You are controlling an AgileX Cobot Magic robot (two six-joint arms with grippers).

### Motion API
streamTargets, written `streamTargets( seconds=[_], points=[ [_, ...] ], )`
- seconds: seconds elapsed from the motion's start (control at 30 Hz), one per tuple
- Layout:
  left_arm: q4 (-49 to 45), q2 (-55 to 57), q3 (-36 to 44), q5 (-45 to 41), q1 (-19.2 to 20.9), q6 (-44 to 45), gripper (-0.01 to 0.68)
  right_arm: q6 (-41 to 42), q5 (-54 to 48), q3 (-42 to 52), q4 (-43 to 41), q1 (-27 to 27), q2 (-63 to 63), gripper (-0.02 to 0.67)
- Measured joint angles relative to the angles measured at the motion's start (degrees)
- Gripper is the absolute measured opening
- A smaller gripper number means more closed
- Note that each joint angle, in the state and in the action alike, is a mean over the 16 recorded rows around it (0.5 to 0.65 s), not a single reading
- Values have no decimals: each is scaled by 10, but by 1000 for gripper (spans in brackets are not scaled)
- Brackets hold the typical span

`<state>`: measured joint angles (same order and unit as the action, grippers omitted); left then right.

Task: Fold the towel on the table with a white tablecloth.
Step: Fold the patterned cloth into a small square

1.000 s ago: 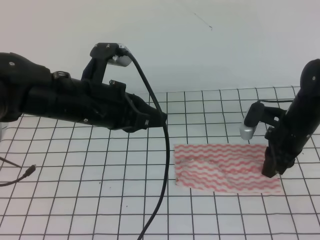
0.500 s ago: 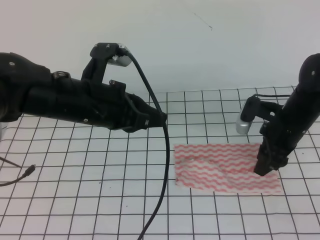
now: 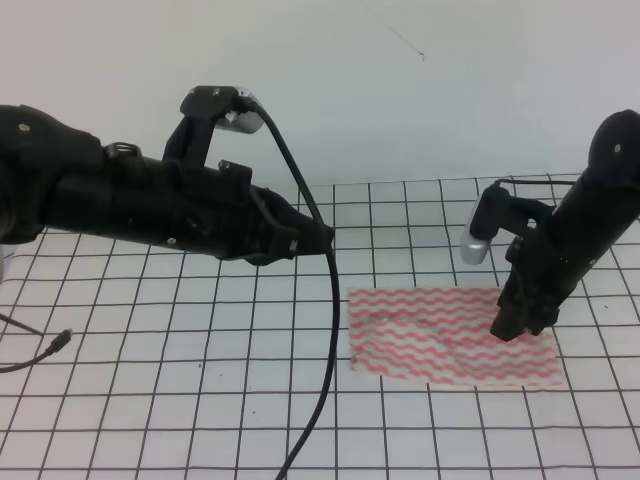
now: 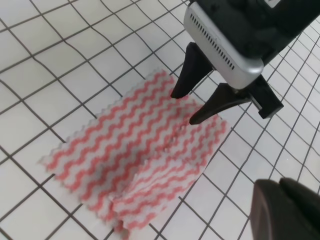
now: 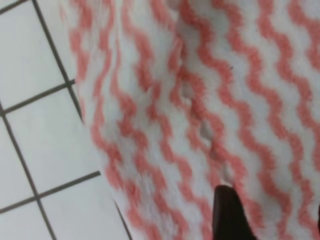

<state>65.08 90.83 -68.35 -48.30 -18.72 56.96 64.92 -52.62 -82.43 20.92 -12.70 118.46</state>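
The towel (image 3: 430, 335), pink-red and white wavy stripes, lies flat and slightly wrinkled on the gridded white tablecloth (image 3: 200, 350) covering the table, right of centre. My right gripper (image 3: 508, 328) points down at the towel's right part. In the left wrist view the right gripper (image 4: 183, 107) stands open, its fingertips just over the towel (image 4: 135, 150) with nothing between them. The right wrist view shows the towel (image 5: 200, 100) close up with dark fingertips (image 5: 227, 212) at the bottom. My left gripper (image 3: 322, 238) hovers up and left of the towel, looking shut and empty.
A black cable (image 3: 325, 350) hangs from the left arm down to the table's front edge, just left of the towel. A thin cable end with a plug (image 3: 55, 345) lies at the far left. A white wall rises behind the table.
My right gripper has moved left, from the towel's right edge to a spot further in over the cloth. The left arm and the towel have stayed put.
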Motion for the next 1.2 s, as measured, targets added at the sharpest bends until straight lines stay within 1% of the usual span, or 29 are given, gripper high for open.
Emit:
streamTargets(
  seconds=[0.47, 0.9, 1.2],
  points=[
    [-5, 0, 0, 0, 0, 0, -1, -31, 44, -2, -11, 0, 25, 261],
    [-7, 0, 0, 0, 1, 0, -1, -33, 25, -1, -48, 0, -7, 269],
    [-7, -1, 0, -3, 1, -1, -1, -59, -8, -1, -75, 0, -47, 285]
  ],
)
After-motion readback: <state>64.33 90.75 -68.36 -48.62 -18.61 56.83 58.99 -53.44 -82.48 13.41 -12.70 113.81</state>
